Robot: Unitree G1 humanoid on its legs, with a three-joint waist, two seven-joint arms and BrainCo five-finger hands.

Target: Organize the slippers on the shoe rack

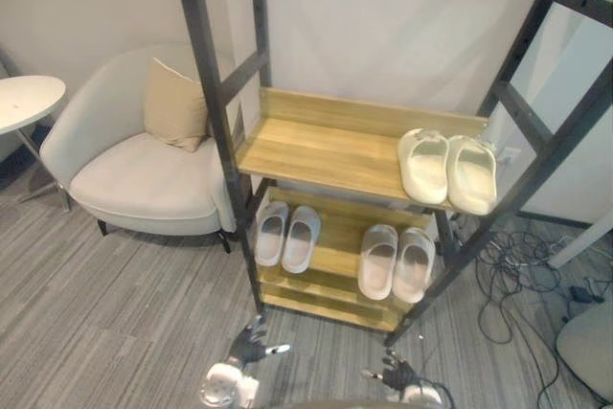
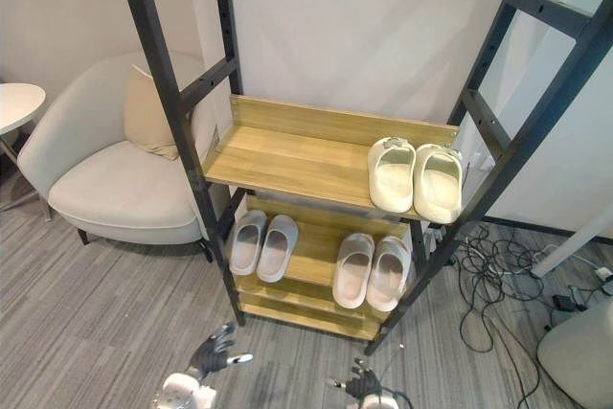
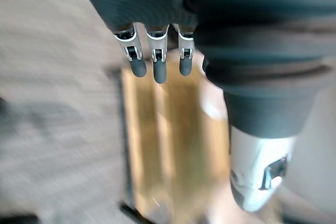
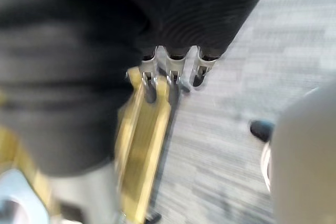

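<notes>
Slippers sit paired on the shoe rack, long axes front-to-back; left hand and right hand, bottom centre, splayed, empty.

Silver fingers with dark tips, dark ribbed covers on left hand and right hand.

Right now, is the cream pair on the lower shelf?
No, the cream pair sits on the upper shelf, at its right end.

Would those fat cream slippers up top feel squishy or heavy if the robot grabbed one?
Probably light and squishy: the cream slippers look thick and foamy. Likely won't roll; they sit flat on the top shelf.
</notes>
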